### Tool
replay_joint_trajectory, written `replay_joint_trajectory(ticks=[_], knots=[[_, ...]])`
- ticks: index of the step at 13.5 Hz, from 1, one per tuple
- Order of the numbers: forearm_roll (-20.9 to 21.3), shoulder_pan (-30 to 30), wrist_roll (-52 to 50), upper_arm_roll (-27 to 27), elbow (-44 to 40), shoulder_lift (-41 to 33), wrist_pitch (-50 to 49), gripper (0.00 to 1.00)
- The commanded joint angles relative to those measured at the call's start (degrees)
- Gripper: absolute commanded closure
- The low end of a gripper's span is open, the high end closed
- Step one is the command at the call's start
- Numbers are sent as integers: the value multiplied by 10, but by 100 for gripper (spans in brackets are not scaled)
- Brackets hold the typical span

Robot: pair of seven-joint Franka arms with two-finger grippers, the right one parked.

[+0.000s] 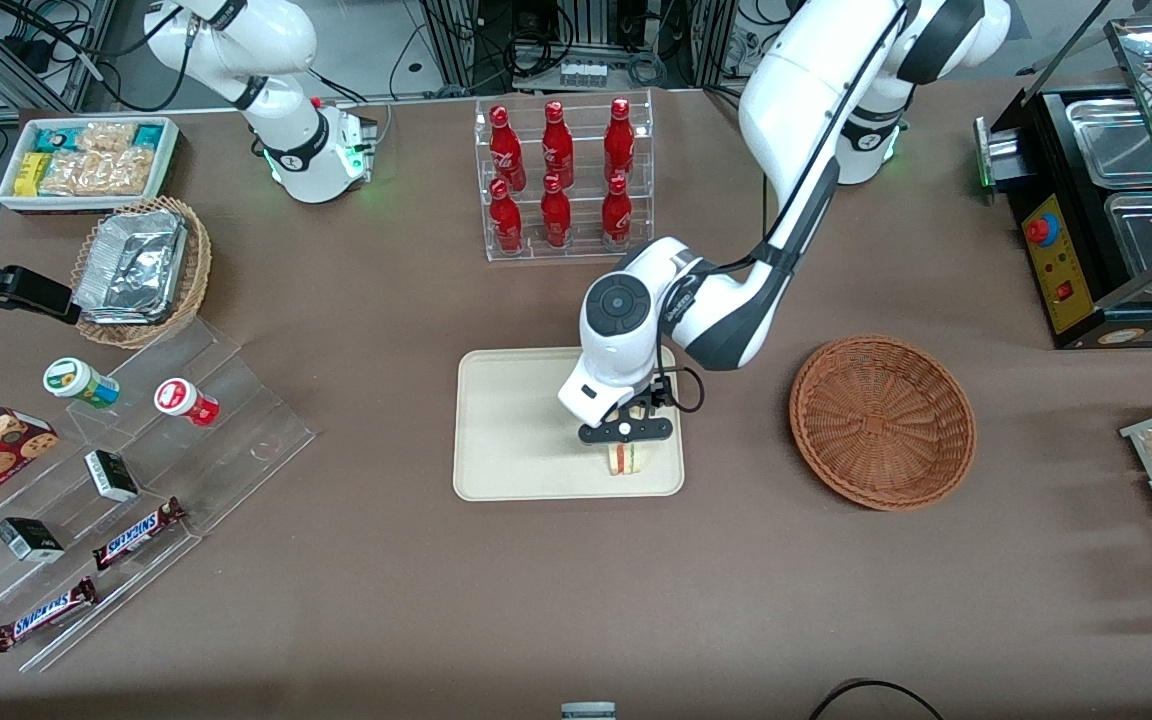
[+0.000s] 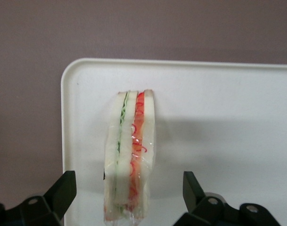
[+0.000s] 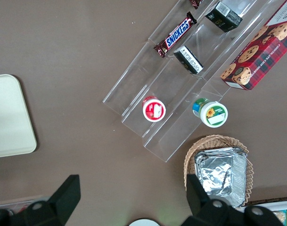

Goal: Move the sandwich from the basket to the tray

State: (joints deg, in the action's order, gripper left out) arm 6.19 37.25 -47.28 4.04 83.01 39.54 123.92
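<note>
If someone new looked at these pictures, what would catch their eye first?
Probably the gripper, open just above the sandwich, which stands on its edge on the tray. Next, the empty basket beside the tray, toward the working arm's end, and the rack of red bottles farther from the camera.

A robot lab staged as a snack shop: around the tray (image 1: 496,420) stand a bottle rack (image 1: 566,180), candy shelves (image 1: 126,500) and equipment frames (image 1: 576,40).

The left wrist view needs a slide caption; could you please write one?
Open gripper straddles the sandwich standing on edge on the tray.
</note>
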Motion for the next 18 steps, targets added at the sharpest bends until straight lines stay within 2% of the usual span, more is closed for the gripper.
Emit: replay_joint_trajectory(ticks=[1,6,8,10,12,18], knots=[[1,-19,-5,-4,8,-38,-26,0],[-16,-101,14,-3,22,-82,-50,0],[-46,-136,46,-4,24,-95,-62,0],[-55,-175,91,-3,25,-106,-87,0],[-88,-212,137,-4,25,-118,-98,0],[-105,-306,263,-4,22,-188,-218,0]])
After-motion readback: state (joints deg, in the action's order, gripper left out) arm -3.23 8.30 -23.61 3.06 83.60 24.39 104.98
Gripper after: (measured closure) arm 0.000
